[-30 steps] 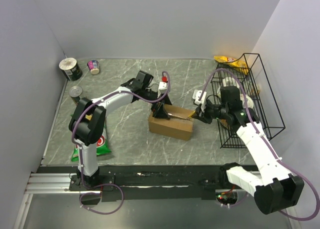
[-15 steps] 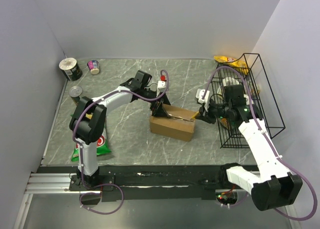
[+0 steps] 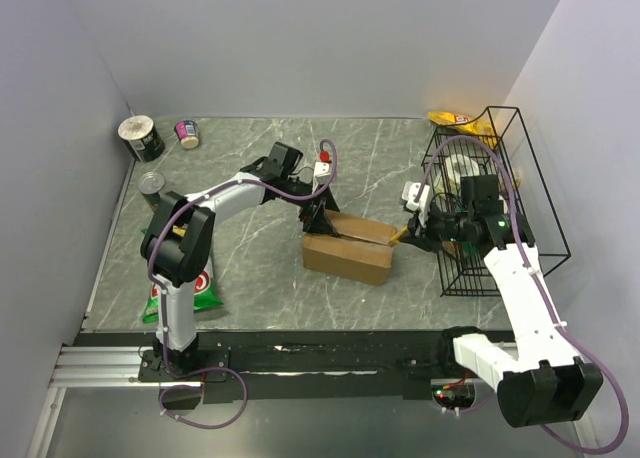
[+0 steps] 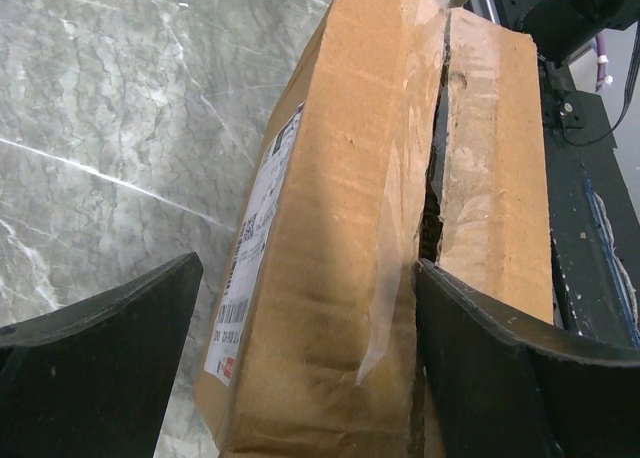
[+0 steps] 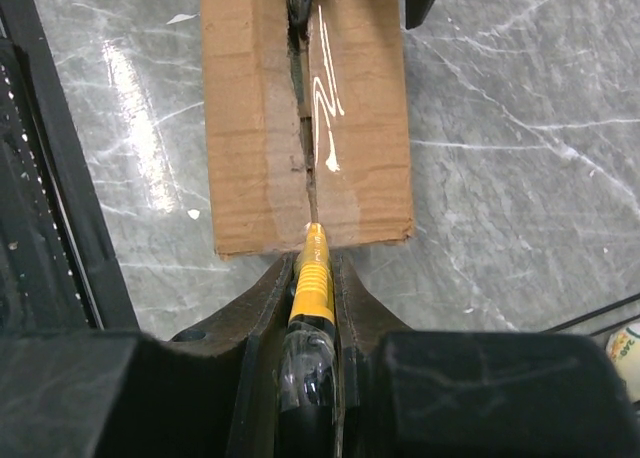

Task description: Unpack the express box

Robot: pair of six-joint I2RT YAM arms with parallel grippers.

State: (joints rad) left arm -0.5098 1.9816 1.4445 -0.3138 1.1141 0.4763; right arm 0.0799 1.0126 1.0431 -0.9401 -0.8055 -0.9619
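The express box (image 3: 348,246) lies on the marble table, brown, with its taped top seam slit open. My left gripper (image 3: 320,218) stands open over the box's far end. In the left wrist view the box (image 4: 340,228) shows a white label, and the left gripper (image 4: 308,268) has one finger at the seam gap and the other off the labelled side. My right gripper (image 5: 313,263) is shut on a yellow-handled cutter (image 5: 312,278), whose tip touches the seam at the box's (image 5: 250,108) near edge. From above, the right gripper (image 3: 412,233) is just right of the box.
A black wire basket (image 3: 500,198) holding items stands at the right, with a yellow bag (image 3: 455,120) behind it. Two cans (image 3: 141,138) (image 3: 151,185) and a small cup (image 3: 187,133) sit at the back left. A green snack bag (image 3: 190,290) lies by the left arm's base.
My right gripper has drawn back to the right with the cutter, its tip going from over the box top to the box's right edge. The left jaws have narrowed slightly.
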